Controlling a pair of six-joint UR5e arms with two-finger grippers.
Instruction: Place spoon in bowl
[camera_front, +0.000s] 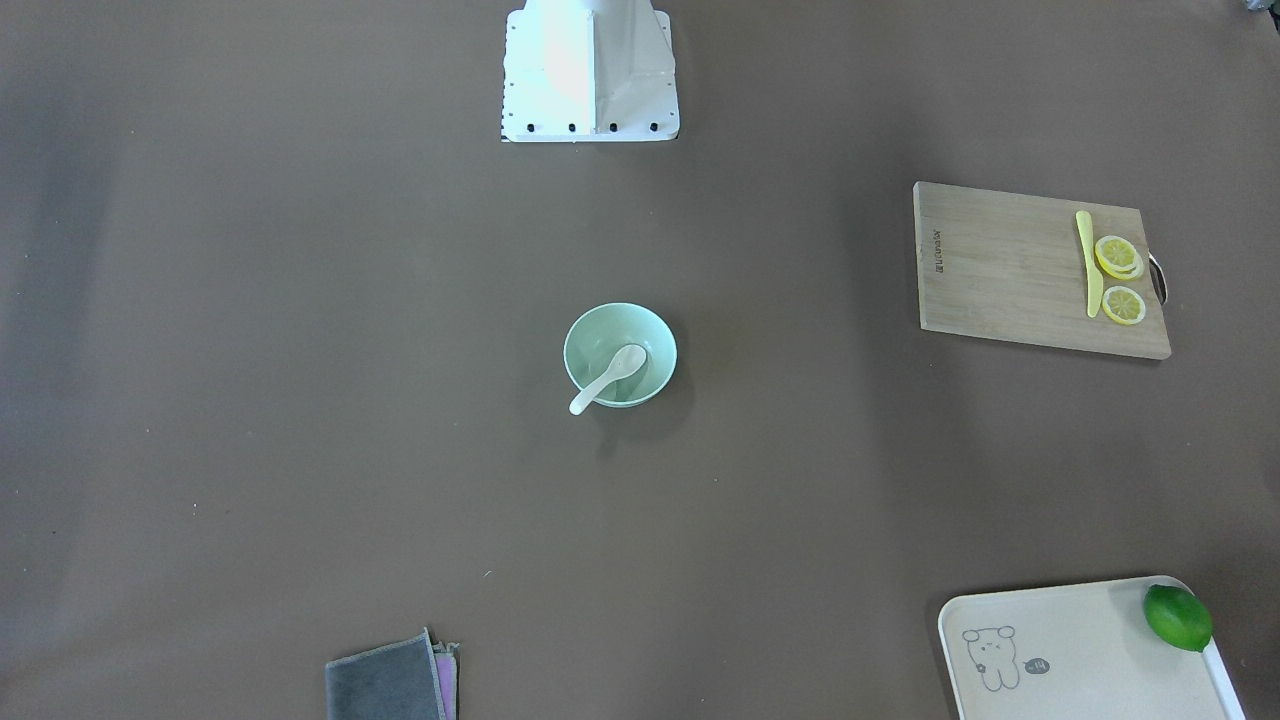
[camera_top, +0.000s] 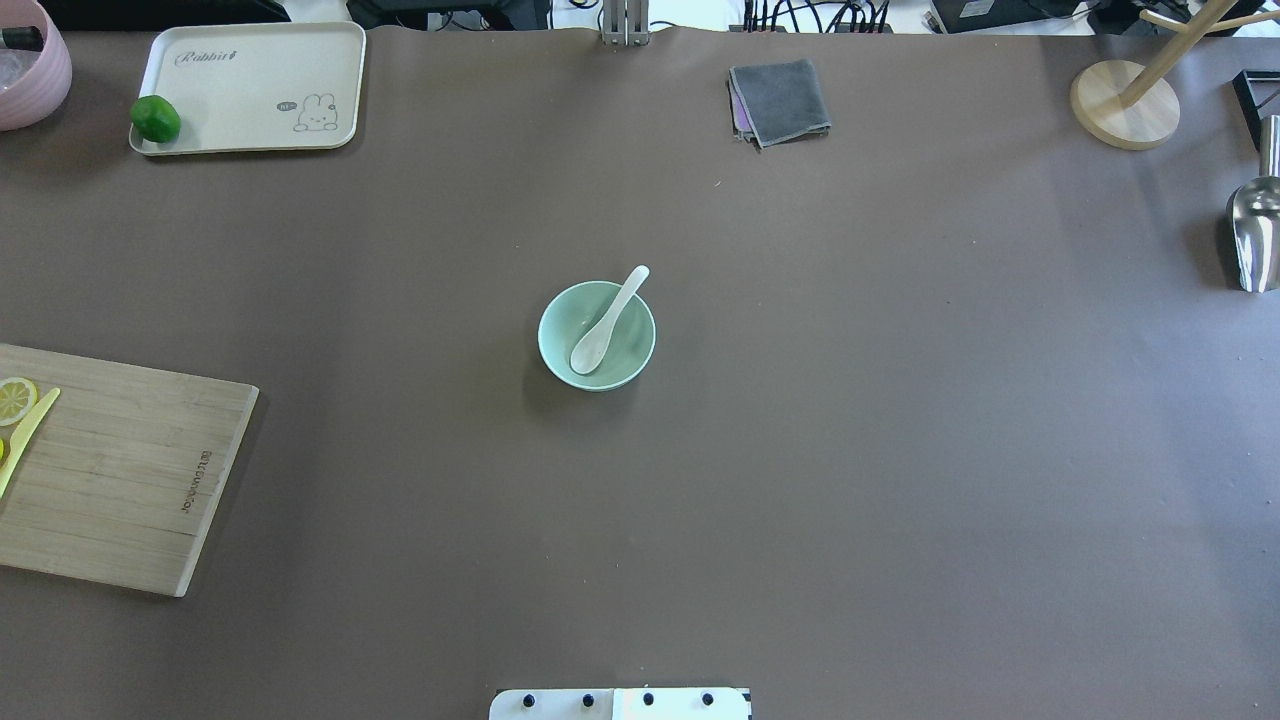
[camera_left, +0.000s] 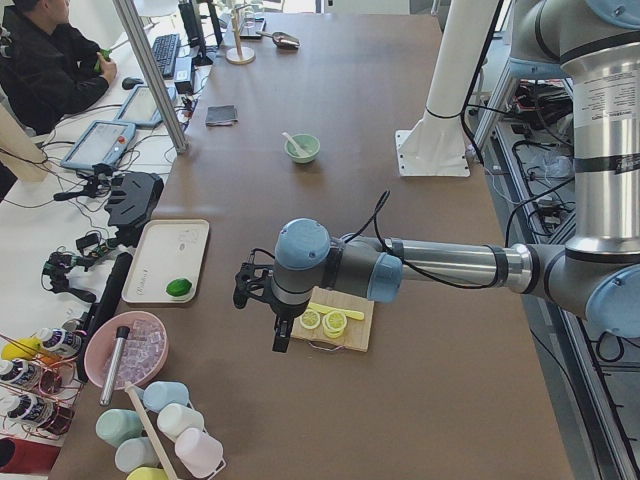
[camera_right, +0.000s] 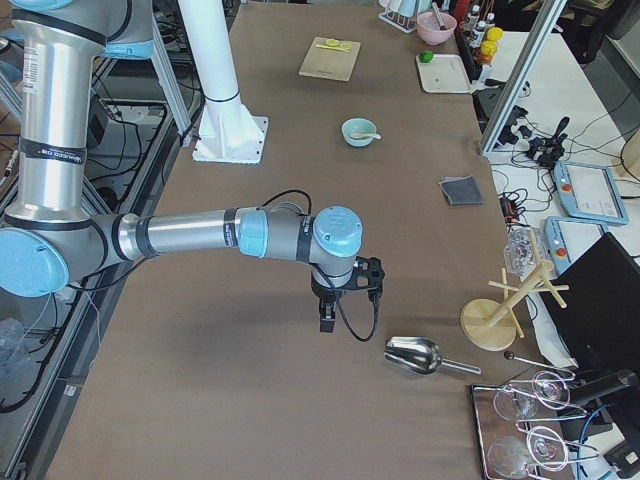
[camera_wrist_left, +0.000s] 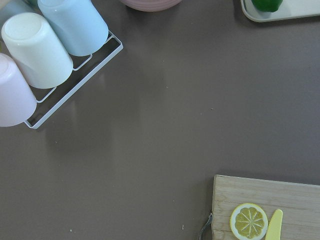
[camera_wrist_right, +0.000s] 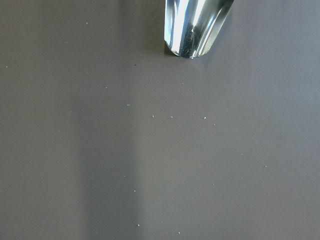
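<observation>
The pale mint-green bowl stands at the middle of the table. The white spoon lies in it, scoop down inside and handle resting over the rim. Both also show in the overhead view, bowl and spoon. My left gripper shows only in the exterior left view, hanging above the cutting board's end, far from the bowl. My right gripper shows only in the exterior right view, over bare table beside a metal scoop. Both are open.
A wooden cutting board holds lemon slices and a yellow knife. A cream tray carries a lime. A grey cloth, a metal scoop, a wooden stand and a cup rack sit at the edges.
</observation>
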